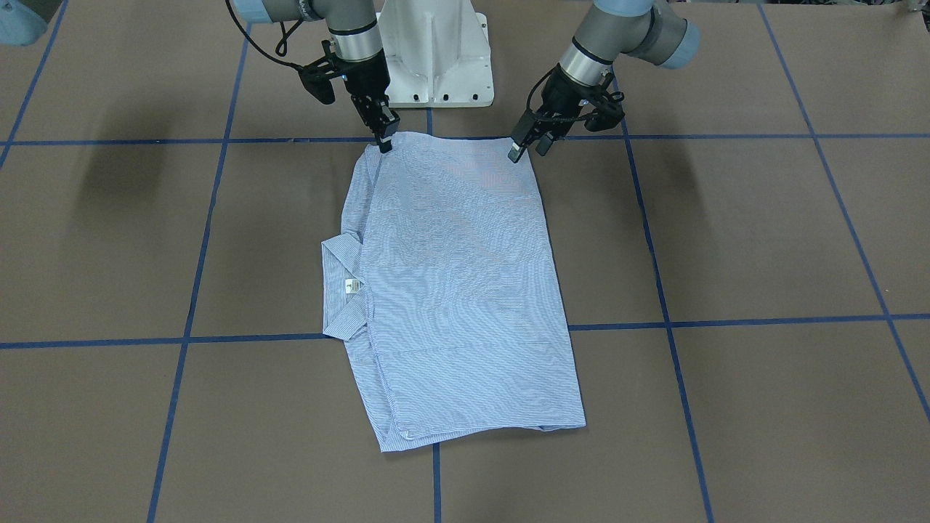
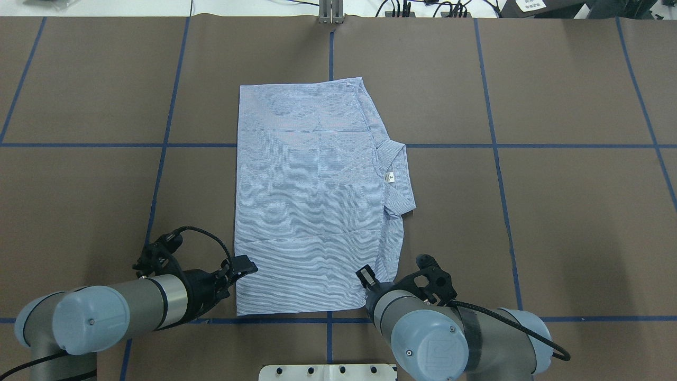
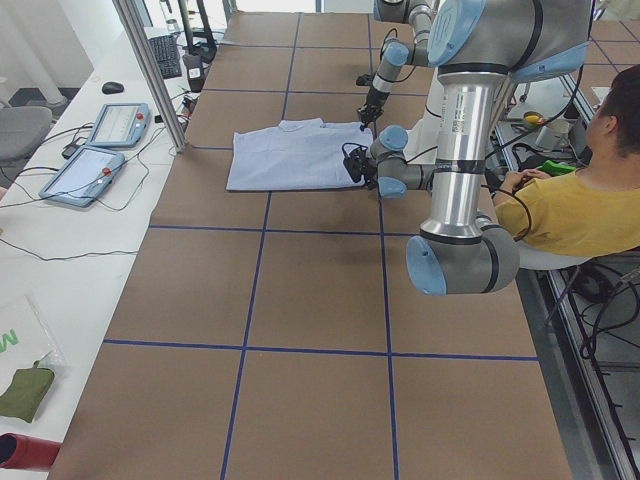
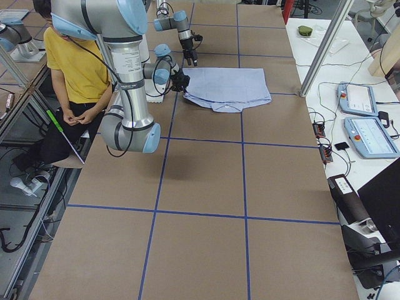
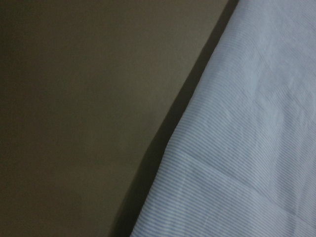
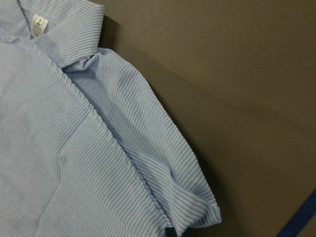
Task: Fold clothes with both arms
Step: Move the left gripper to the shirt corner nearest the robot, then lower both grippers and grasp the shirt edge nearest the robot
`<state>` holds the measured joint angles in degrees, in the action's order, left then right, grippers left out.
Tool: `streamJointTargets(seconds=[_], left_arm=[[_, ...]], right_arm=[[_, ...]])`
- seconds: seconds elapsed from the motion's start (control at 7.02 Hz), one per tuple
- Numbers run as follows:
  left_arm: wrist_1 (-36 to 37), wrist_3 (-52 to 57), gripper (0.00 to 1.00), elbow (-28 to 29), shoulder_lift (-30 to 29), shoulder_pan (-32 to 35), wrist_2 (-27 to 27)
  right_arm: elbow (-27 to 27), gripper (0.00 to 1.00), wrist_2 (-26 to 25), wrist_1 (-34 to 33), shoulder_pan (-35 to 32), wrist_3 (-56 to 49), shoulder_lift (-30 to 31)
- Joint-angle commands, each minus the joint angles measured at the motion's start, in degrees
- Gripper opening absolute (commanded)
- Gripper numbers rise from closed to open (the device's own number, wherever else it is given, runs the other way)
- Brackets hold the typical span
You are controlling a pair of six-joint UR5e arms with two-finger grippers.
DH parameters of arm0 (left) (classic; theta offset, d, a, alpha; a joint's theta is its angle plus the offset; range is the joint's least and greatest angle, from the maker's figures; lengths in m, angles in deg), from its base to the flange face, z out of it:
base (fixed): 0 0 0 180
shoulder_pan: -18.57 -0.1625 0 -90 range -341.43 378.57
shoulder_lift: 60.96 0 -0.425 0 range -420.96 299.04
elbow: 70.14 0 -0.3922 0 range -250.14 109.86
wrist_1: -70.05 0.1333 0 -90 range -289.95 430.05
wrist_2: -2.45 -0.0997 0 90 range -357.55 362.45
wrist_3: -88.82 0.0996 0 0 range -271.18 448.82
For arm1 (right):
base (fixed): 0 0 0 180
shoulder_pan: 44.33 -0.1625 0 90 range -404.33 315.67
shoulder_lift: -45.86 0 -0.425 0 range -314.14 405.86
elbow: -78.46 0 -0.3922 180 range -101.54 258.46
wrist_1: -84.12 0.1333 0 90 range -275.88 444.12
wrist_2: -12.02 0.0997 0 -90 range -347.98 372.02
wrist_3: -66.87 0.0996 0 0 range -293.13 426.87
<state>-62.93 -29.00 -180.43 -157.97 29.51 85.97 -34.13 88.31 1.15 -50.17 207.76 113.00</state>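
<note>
Shirt flat mid-counter, folded to a rectangle; left gripper jaws spread, right gripper jaws closed, both at its near corners; judged next: pinch both corners, carry evenly to the far edge.

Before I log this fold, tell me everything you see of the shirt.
The shirt is pale blue striped cloth, folded into a flat rectangle on the table. Its collar, with a white label, juts toward the robot's right. The left gripper and right gripper stand at its near corners; contact unclear.
</note>
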Motion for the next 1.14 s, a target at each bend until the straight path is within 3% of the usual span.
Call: streamJointTargets(seconds=[0.0, 0.14, 0.28, 0.57, 1.0], left_arm=[[0.00, -1.35, 0.70, -0.01, -0.11, -1.71, -0.82], [0.09, -1.63, 0.63, 0.16, -0.02, -2.33, -0.90], [0.00, -1.80, 0.62, -0.01, -0.02, -2.42, -0.90], [0.09, -2.07, 0.69, -0.10, 0.50, -3.30, -1.78], [0.17, -2.07, 0.70, -0.19, 1.38, -3.56, -2.05]], right_arm=[[0.00, 0.00, 0.00, 0.00, 0.13, 0.00, -0.07], [0.00, 0.00, 0.00, 0.00, 0.13, 0.00, -0.07], [0.00, 0.00, 0.00, 0.00, 0.13, 0.00, -0.16], [0.00, 0.00, 0.00, 0.00, 0.13, 0.00, -0.16], [-0.09, 0.00, 0.00, 0.00, 0.22, 0.00, -0.25]])
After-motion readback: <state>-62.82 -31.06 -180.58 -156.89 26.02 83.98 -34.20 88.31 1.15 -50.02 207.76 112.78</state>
